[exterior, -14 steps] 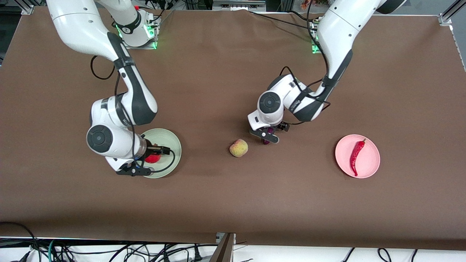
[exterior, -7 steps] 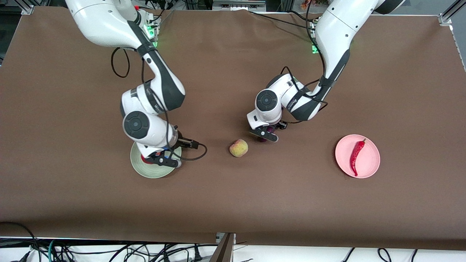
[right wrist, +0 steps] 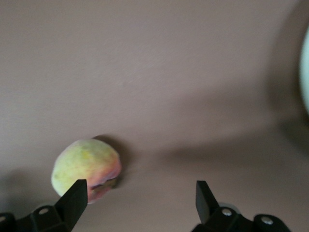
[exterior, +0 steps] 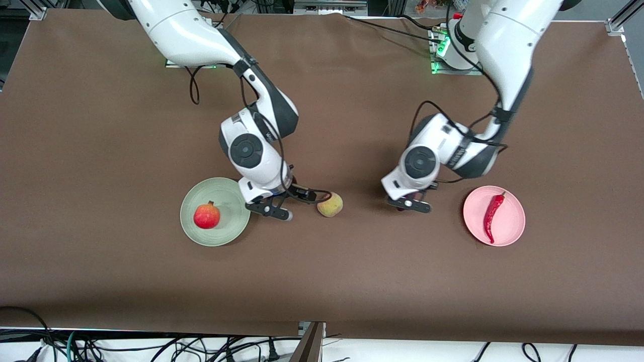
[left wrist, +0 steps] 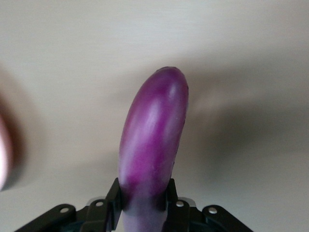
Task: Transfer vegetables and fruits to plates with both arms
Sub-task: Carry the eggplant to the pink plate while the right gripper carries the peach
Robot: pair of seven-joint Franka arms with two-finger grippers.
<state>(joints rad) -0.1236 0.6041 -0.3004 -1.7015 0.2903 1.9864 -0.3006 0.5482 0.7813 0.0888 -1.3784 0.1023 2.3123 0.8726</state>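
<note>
My left gripper (left wrist: 143,203) is shut on the narrower end of the purple eggplant (left wrist: 152,140), which sticks out past the fingers. In the front view this gripper (exterior: 408,204) hangs over the table between the peach and the pink plate (exterior: 510,229), hiding the eggplant. The red chili (exterior: 492,217) lies on that plate. My right gripper (exterior: 271,210) is open over the table between the pale green plate (exterior: 229,229) and the yellowish peach (exterior: 330,204). The peach (right wrist: 87,166) sits just off one fingertip, not between the fingers of the right gripper (right wrist: 140,193). The red fruit (exterior: 207,215) rests on the green plate.
Brown cloth covers the whole table (exterior: 322,281). The green plate's rim (right wrist: 305,67) shows at the edge of the right wrist view. Cables hang along the table's front edge (exterior: 151,347).
The right arm left the red fruit on the green plate and swung toward the peach. The left gripper closed on the eggplant and carried it toward the pink plate.
</note>
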